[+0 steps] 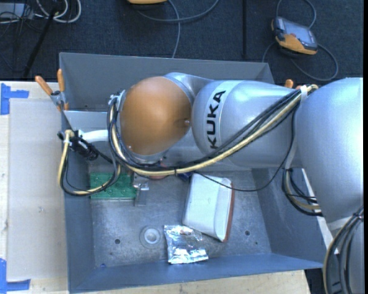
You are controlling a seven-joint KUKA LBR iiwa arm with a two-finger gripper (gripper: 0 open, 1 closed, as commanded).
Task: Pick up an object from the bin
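Note:
My gripper (140, 187) is low in the bin's left half, mostly hidden under the arm's orange dome. It sits at the right edge of a flat green pad (108, 186) that lies against the left wall. Whether it touches the pad is hidden. A white box with a brown edge (207, 206) leans in the bin's middle, to the right of the gripper.
A crumpled silver foil packet (184, 244) lies near the front wall. A small clear round lid (150, 235) rests just left of it. A white object (92, 135) lies by the left wall behind the cables. The arm covers the back half of the bin.

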